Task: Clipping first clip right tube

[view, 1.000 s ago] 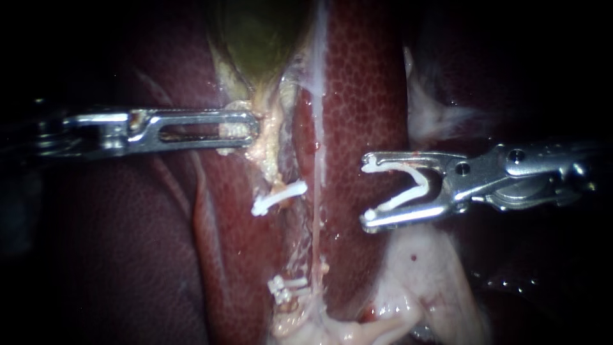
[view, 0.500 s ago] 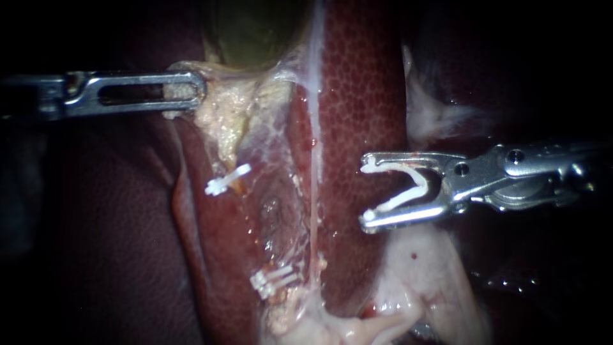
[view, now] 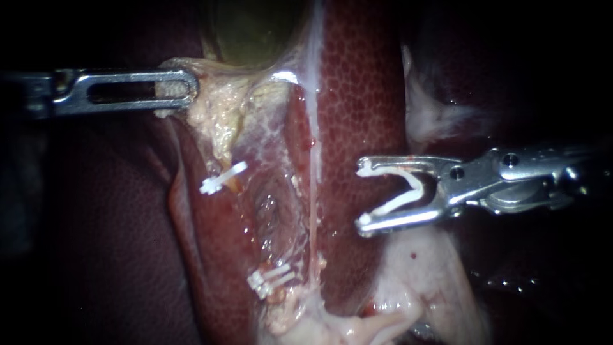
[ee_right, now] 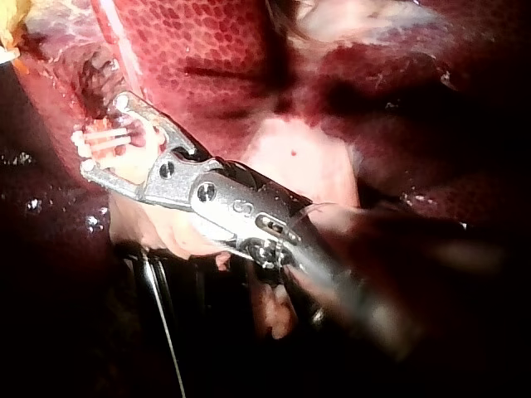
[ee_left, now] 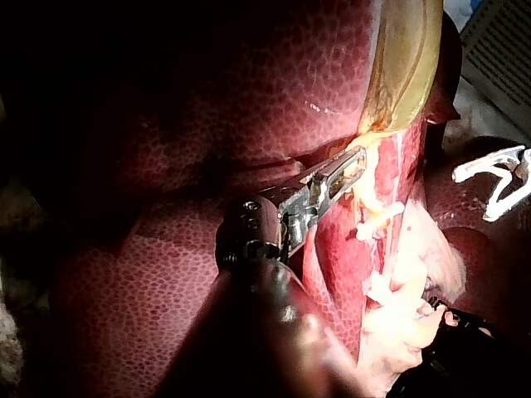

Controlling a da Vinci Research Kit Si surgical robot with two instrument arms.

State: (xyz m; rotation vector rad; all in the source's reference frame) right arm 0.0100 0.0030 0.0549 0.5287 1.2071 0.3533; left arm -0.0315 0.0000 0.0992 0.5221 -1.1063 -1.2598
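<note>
Right instrument's jaws: our right instrument (view: 361, 195) holds its jaws spread wide, and they cradle a white loaded clip (view: 401, 189), one leg along each jaw.
Loaded clip: we see it sprung open in a V, with its mouth facing the right tube and nothing between its legs.
Right tube: we find the right tube (view: 312, 217) as a thin pale strand running down the middle of the field along the liver's edge. It is near the clip's mouth but apart from it, and it is bare.
Left instrument's jaws: our left instrument (view: 177, 89) has its jaws closed together on pale tissue (view: 217, 108) just below the gallbladder (view: 255, 32), and that tissue is drawn out toward the left.
Other clips: to the left of the right tube, an upper clip (view: 222, 178) and, lower down, a cluster of lower clips (view: 271, 281) sit shut on the tissue.
Liver: the liver (view: 364, 96) lies behind the right instrument's tips.
Left instrument's pose: its shaft comes in level from the left, jaws pointing right.
Right instrument's pose: its shaft comes in from the right, almost level, jaws pointing left.
</note>
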